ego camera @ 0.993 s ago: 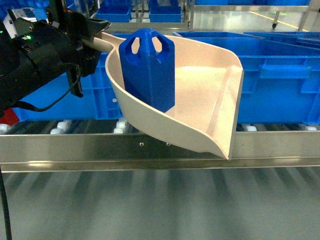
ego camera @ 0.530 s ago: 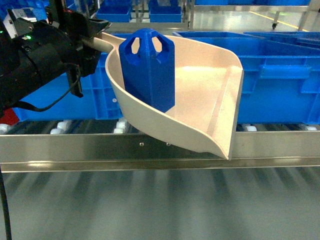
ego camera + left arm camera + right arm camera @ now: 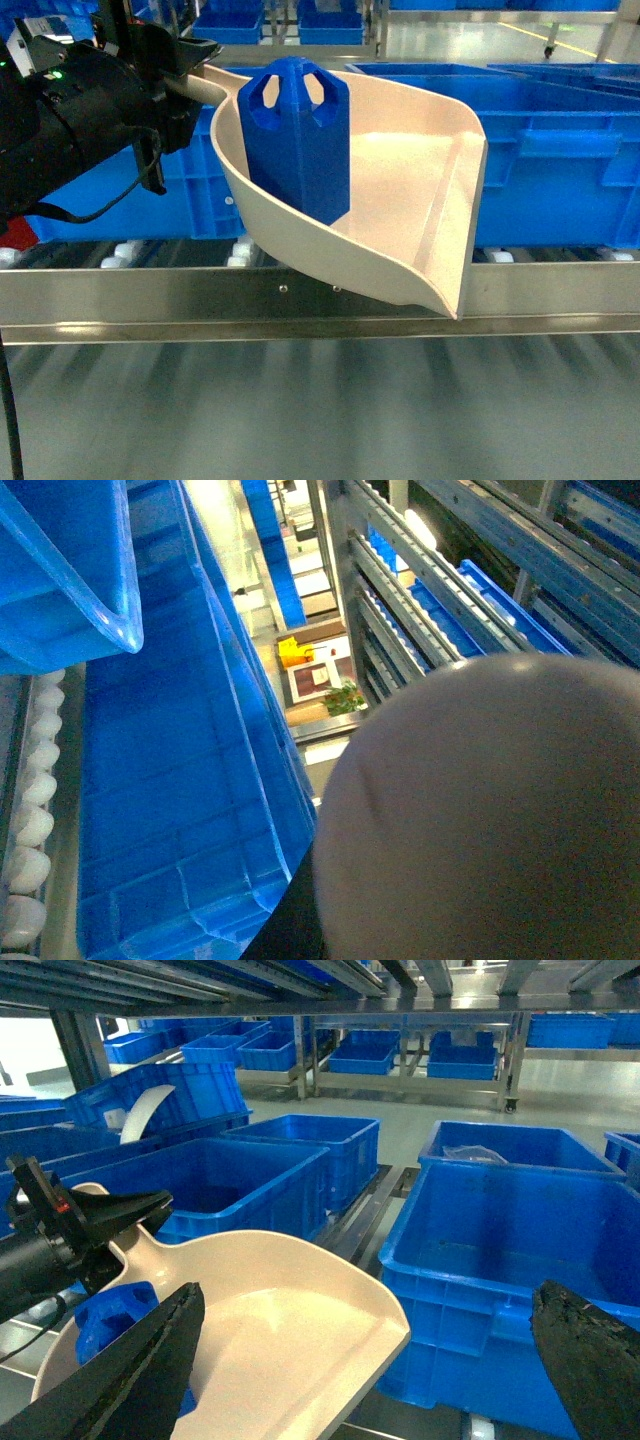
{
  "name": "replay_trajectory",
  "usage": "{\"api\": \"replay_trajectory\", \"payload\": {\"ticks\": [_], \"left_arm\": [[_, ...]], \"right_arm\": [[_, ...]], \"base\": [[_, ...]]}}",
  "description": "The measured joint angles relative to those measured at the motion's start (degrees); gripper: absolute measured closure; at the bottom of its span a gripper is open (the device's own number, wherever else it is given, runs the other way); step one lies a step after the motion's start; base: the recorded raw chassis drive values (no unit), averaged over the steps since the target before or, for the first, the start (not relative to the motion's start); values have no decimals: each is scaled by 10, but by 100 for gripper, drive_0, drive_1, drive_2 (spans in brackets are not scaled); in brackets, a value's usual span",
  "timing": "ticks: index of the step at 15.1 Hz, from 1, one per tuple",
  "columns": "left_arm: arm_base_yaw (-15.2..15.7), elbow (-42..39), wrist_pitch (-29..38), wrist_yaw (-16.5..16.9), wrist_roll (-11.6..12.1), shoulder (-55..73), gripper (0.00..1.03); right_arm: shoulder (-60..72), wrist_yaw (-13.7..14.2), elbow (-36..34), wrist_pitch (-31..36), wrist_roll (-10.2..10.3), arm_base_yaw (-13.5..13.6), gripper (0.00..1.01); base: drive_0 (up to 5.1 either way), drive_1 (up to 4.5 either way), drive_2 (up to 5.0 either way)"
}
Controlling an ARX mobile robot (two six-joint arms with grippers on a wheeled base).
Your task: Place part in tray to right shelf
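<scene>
The blue part (image 3: pixel 298 140) stands upright in the deep back of the beige tray (image 3: pixel 410 200), leaning against its rear wall. My left gripper (image 3: pixel 188 82) is shut on the tray's handle at the upper left and holds the tray tilted, its open front edge low over the shelf's steel front rail (image 3: pixel 150 300). The left wrist view shows the tray's blurred rounded back (image 3: pixel 480 820) at the lower right. In the right wrist view my right gripper (image 3: pixel 370 1370) is open, fingers wide apart, with the tray (image 3: pixel 290 1330) and part (image 3: pixel 110 1315) below on the left.
Big blue crates (image 3: pixel 560 160) sit on the white roller tracks (image 3: pixel 120 252) behind the rail. An open blue crate (image 3: pixel 500 1240) lies right of the tray's front edge. More crates and steel racks fill the background (image 3: pixel 360 1055).
</scene>
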Motion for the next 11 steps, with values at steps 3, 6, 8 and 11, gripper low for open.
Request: {"api": "replay_trajectory", "payload": {"ticks": [3, 6, 8, 11], "left_arm": [[0, 0, 0, 0, 0, 0, 90], [0, 0, 0, 0, 0, 0, 90], [0, 0, 0, 0, 0, 0, 90], [0, 0, 0, 0, 0, 0, 90]], "right_arm": [[0, 0, 0, 0, 0, 0, 3], [0, 0, 0, 0, 0, 0, 3], [0, 0, 0, 0, 0, 0, 3], [0, 0, 0, 0, 0, 0, 3]], "base": [[0, 0, 0], [0, 0, 0], [0, 0, 0], [0, 0, 0]]}}
